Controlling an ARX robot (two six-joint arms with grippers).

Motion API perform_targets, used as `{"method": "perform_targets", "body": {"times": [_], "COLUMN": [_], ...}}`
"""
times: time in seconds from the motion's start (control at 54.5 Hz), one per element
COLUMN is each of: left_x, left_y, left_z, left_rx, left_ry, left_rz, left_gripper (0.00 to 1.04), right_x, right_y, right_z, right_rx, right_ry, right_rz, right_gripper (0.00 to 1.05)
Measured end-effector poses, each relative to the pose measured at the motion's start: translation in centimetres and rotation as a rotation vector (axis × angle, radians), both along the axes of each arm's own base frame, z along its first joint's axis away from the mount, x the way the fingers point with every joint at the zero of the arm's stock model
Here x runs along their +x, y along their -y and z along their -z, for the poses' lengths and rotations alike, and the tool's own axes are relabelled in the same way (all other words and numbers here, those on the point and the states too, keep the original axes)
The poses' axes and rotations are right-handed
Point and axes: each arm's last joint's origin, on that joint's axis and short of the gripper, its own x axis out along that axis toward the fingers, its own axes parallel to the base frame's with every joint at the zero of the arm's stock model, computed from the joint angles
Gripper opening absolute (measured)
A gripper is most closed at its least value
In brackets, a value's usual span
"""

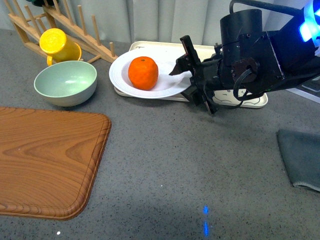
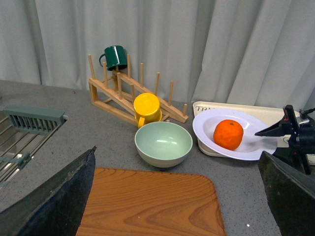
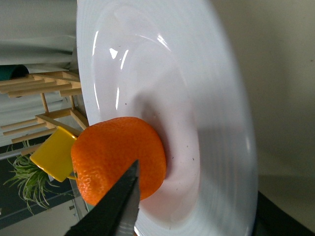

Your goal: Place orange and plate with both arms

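Observation:
The orange (image 1: 143, 73) lies in the white plate (image 1: 121, 75), which rests on the beige tray at the back of the counter. My right gripper (image 1: 182, 82) is open, turned on its side, with its jaws either side of the plate's right rim; one finger reaches over the plate toward the orange. In the right wrist view the plate (image 3: 197, 98) and the orange (image 3: 113, 152) fill the frame, with one dark finger (image 3: 113, 209) in front of the orange. My left gripper (image 2: 172, 206) is open and empty, above the wooden board, away from the plate (image 2: 206, 129) and orange (image 2: 228, 134).
A pale green bowl (image 1: 65, 82) and a yellow cup (image 1: 59, 45) on a wooden rack (image 1: 75, 22) stand left of the plate. A wooden board (image 1: 45, 160) lies front left, a grey cloth (image 1: 302, 157) at right. The beige tray (image 1: 252, 101) lies under the right arm.

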Motion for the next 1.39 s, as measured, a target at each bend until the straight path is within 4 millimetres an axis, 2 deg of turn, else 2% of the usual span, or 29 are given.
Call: {"method": "perform_targets", "body": {"times": [0.165, 0.257, 0.293, 0.44, 0.55, 0.697, 0.917, 1.009, 1.082, 1.119, 1.192, 1.394], "left_x": [0.0, 0.0, 0.0, 0.0, 0.0, 0.0, 0.0, 0.0, 0.0, 0.0, 0.0, 0.0], "left_y": [0.0, 0.0, 0.0, 0.0, 0.0, 0.0, 0.0, 0.0, 0.0, 0.0, 0.0, 0.0], "left_z": [0.0, 0.0, 0.0, 0.0, 0.0, 0.0, 0.0, 0.0, 0.0, 0.0, 0.0, 0.0], "left_rx": [0.0, 0.0, 0.0, 0.0, 0.0, 0.0, 0.0, 0.0, 0.0, 0.0, 0.0, 0.0], "left_ry": [0.0, 0.0, 0.0, 0.0, 0.0, 0.0, 0.0, 0.0, 0.0, 0.0, 0.0, 0.001], "left_rz": [0.0, 0.0, 0.0, 0.0, 0.0, 0.0, 0.0, 0.0, 0.0, 0.0, 0.0, -0.001], "left_gripper": [0.98, 0.98, 0.98, 0.98, 0.98, 0.98, 0.98, 0.98, 0.98, 0.98, 0.98, 0.98], "right_x": [-1.6, -3.7, -4.5, -8.6, -14.1, -20.3, -24.6, -26.6, -27.8, -28.0, -28.7, -30.8], "right_y": [1.7, 3.4, 4.0, 6.7, 9.3, 12.3, 13.4, 13.3, 13.0, 13.0, 13.3, 14.3], "right_z": [-1.4, -3.5, -4.1, -6.8, -9.3, -10.0, -10.6, -10.9, -11.8, -12.0, -12.0, -13.4], "right_rx": [-0.079, -0.22, -0.27, -0.528, -0.74, -0.883, -1.023, -1.079, -1.117, -1.144, -1.182, -1.17], "right_ry": [0.037, 0.111, 0.138, 0.283, 0.463, 0.503, 0.63, 0.75, 0.879, 0.903, 0.939, 0.965], "right_rz": [0.005, -0.004, -0.007, -0.012, -0.016, -0.033, -0.042, -0.036, -0.013, 0.048, 0.211, 0.255], "right_gripper": [0.73, 0.92, 0.97, 0.95, 0.95, 0.95, 0.95, 0.95, 0.95, 0.92, 0.78, 0.3]}}
